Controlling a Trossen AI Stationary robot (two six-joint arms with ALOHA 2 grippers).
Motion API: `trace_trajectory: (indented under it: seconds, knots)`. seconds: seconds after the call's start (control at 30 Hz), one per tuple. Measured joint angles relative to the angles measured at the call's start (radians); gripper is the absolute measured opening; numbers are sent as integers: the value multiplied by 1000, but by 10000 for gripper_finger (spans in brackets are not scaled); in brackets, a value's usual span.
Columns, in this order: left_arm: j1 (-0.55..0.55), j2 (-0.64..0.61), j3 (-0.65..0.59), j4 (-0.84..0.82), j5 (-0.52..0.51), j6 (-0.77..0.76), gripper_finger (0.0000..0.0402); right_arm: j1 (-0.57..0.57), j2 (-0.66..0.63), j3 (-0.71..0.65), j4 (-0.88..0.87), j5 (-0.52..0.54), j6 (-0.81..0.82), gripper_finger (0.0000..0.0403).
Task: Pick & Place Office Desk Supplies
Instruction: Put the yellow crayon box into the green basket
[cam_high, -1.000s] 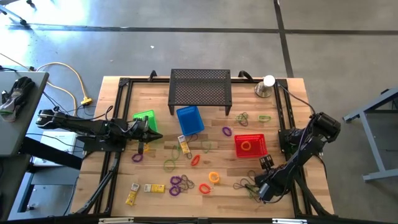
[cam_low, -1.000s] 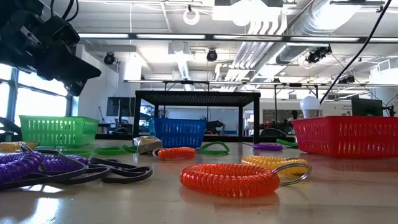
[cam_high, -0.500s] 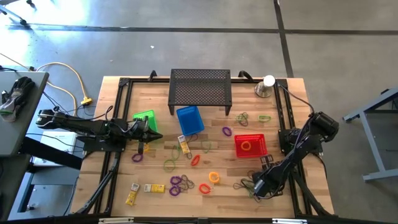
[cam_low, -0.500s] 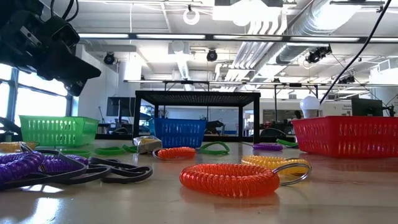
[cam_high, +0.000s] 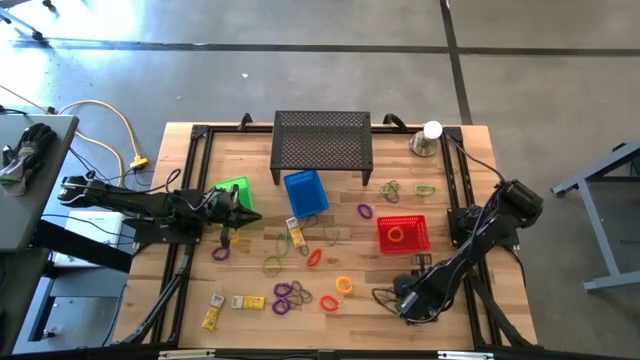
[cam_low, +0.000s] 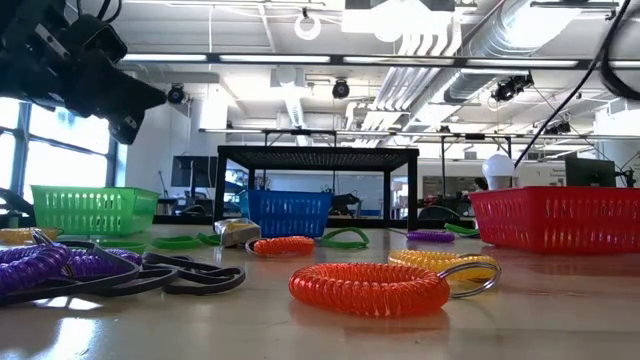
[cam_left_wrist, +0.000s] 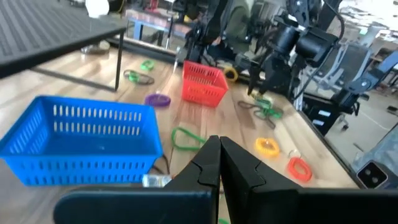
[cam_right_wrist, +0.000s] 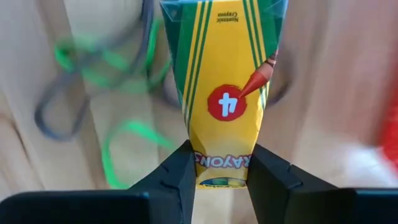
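Note:
My right gripper (cam_high: 404, 296) (cam_right_wrist: 221, 169) is low over the table's near right part, shut on a yellow-and-green crayon packet (cam_right_wrist: 224, 81). Beside it lies a tangle of green and grey loops (cam_high: 385, 296) (cam_right_wrist: 93, 68). My left gripper (cam_high: 250, 218) (cam_left_wrist: 219, 155) hovers shut and empty by the green basket (cam_high: 233, 192). Loose loops lie flat on the wood: purple (cam_high: 290, 295), orange (cam_high: 344, 285) (cam_low: 370, 287), red (cam_high: 314, 257). Yellow packets (cam_high: 246, 302) lie near left. My right gripper pinches the packet's lettered end (cam_right_wrist: 219, 158) between its two fingers (cam_right_wrist: 180, 177), one on each long edge. The packet's printed face is toward the wrist camera and it reaches out beyond the fingertips. Whether it rests on the table I cannot tell.
A blue basket (cam_high: 305, 192) and a red basket (cam_high: 403, 233) with an orange loop inside stand mid-table. The black perforated stand (cam_high: 322, 145) is at the far edge, a silver cup with a white ball (cam_high: 428, 138) at the far right.
My right gripper has moved a little toward the table's left edge, onto the tangle of loops. In the low view my left gripper has risen slightly.

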Motion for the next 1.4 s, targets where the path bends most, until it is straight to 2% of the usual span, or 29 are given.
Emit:
trace_trajectory:
  seconds: [0.17,0.43,0.6,0.73,0.87,1.03,1.23,1.4]
  knots:
    - [0,0,0,8,2,-1,0,-68,0,133,-70,104,-102,102]
    - [-24,23,0,80,20,30,0,-249,-2,295,-77,245,-317,106]
    - [-87,114,0,265,8,169,13,-352,-2,335,8,261,-463,104]
    - [-153,227,13,379,-74,270,57,-400,-2,335,127,234,-570,106]
    - [-218,376,55,434,-159,404,126,-437,-2,335,242,137,-632,106]
    - [-288,592,113,671,-105,690,190,-491,-2,335,392,-70,-619,107]
    - [-317,840,216,837,-101,861,206,-566,-2,335,558,-367,-498,107]
    - [-316,994,309,1021,-104,809,207,-594,18,335,598,-528,-473,107]
